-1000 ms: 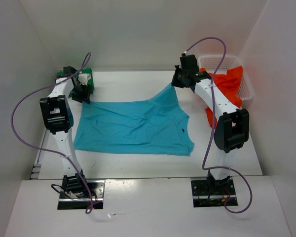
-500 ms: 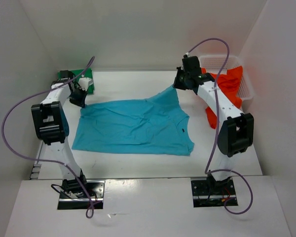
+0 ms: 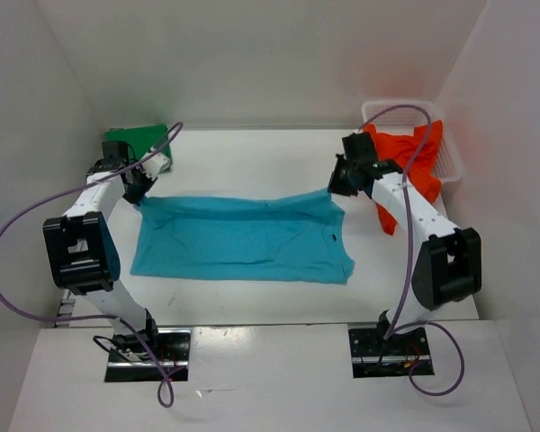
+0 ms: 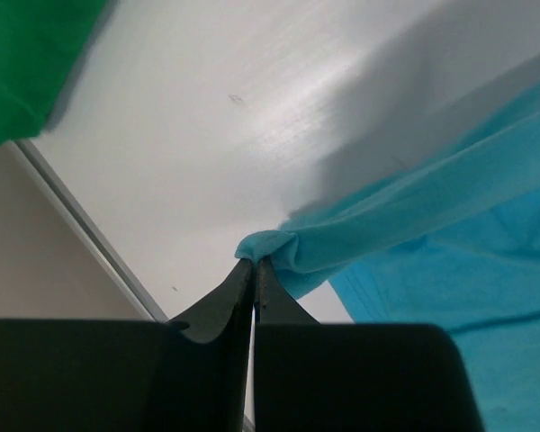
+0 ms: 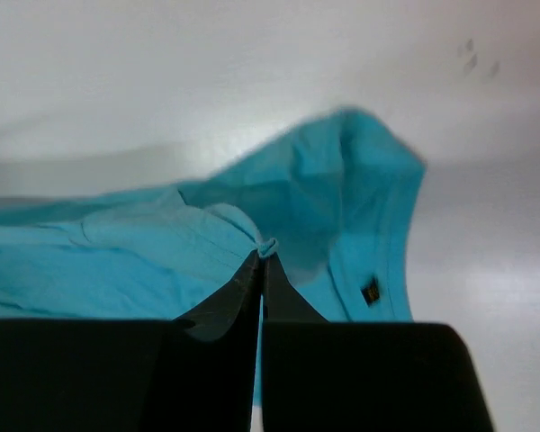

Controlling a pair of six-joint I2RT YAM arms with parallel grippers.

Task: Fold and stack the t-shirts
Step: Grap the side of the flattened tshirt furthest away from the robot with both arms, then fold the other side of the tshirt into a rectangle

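Turquoise t-shirt [image 3: 243, 243] spreads across the counter [image 3: 252, 162], its far edge stretched between left gripper [image 4: 254, 263] and right gripper [image 5: 263, 255], both jaws clenched on its cloth.

The right pincer [image 5: 260, 256] was clamped tight on a small fold of the turquoise t-shirt [image 5: 117, 261], which spread away to the left. A dark label [image 5: 371, 292] sat near the collar [image 5: 398, 252], above the white counter [image 5: 252, 81].

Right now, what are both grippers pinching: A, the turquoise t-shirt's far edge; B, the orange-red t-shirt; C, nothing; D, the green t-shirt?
A: the left gripper and the right gripper are each shut on a fold of the turquoise t-shirt along its far edge.
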